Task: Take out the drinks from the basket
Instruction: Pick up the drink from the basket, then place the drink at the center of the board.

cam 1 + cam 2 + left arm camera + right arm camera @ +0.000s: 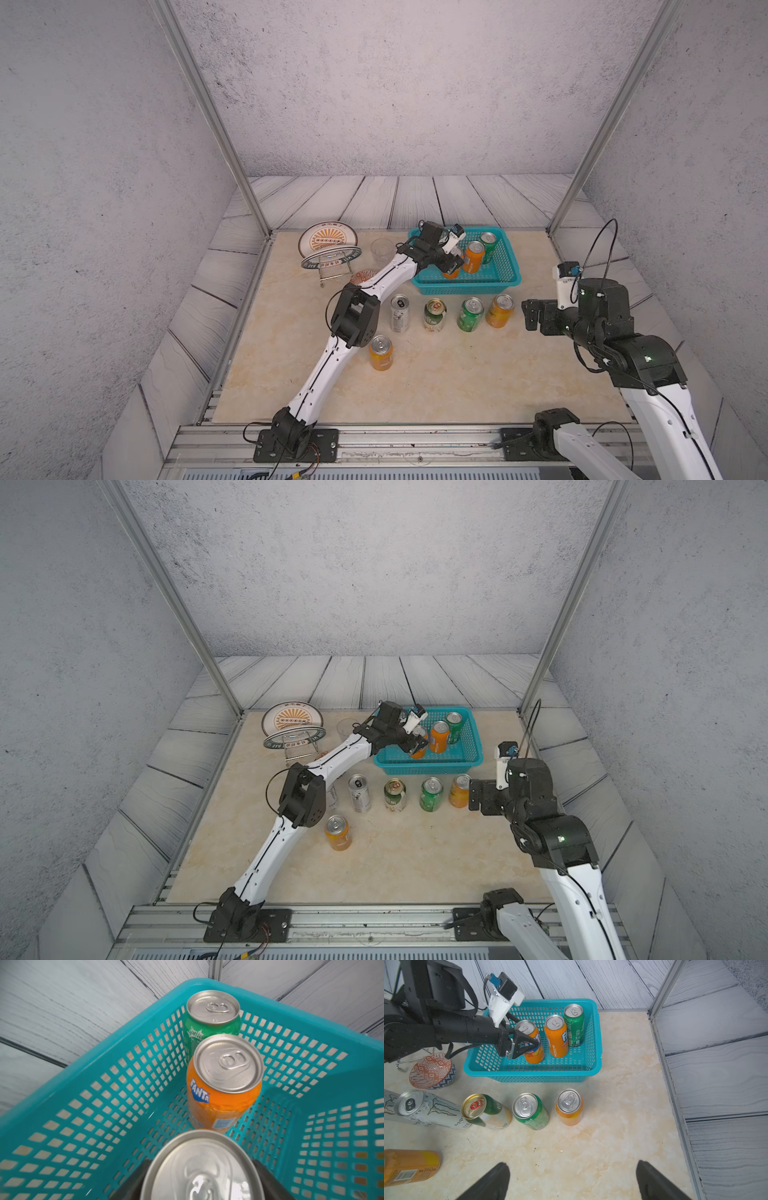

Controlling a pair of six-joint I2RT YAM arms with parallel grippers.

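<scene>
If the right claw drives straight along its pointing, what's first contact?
Likely the orange can at the row's end on the table, dead ahead of the right claw. Height unclear.

Two matching arms. Left arm (326, 370): white shells with a black seam line and rows of small dark screw holes, chunky black joint housings, black base plate (328, 442) with silver bolts. Black cable (472, 995) loops by the wrist. Right arm (660, 415): same white shells, black joints, small green lights (647, 357). Each wrist has a white camera bracket (563, 286) with a blue plug. Right gripper (572, 1164): fingers (488, 1184) matt black wedges. Left gripper (529, 1032): black triangular fingers, silver plate behind
</scene>
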